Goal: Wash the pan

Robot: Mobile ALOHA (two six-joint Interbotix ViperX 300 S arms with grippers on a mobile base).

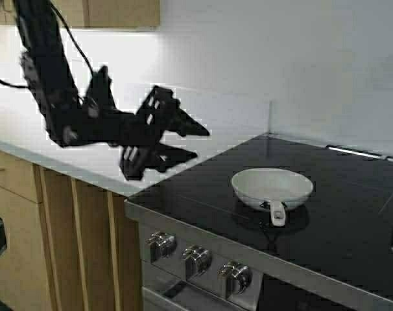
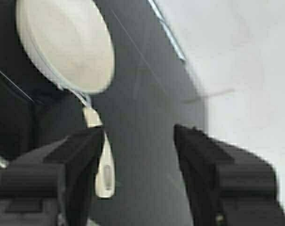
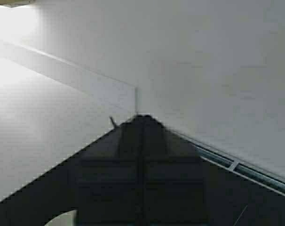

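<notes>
The pan [image 1: 272, 186] is small, round and shallow. It is off-white and smooth, inside and out. Nothing is in it. It has a long slim handle [image 1: 277, 212] with a white tip and a little hole in the tip. The handle points toward the front edge of the stove, where the knobs are.

The pan sits flat on the stove top [image 1: 352, 220]. The stove top is black, flat glass, and it is shiny. The front of the stove is grey metal with three round shiny knobs [image 1: 198, 258] in a row, below and to the left of the pan.

To the left of the stove there is a smooth white counter [image 1: 67, 146]. Under it are light wooden cabinets [image 1: 60, 240]. Behind the stove is a plain white wall [image 1: 281, 58].

The left gripper [image 1: 196, 142] is black with long, pointy fingers. It hangs in the air to the left of the pan, over the place where the counter meets the stove. Its fingers are spread wide apart. It holds nothing and touches nothing. In the left wrist view, the pan [image 2: 65, 44] and its handle [image 2: 102, 162] show just past one finger [image 2: 72, 160].

The right gripper [image 3: 142, 176] is seen only in its own wrist view. Its two dark fingers are pressed together, with nothing between them. It points at the back corner of the stove, where the counter ends.
</notes>
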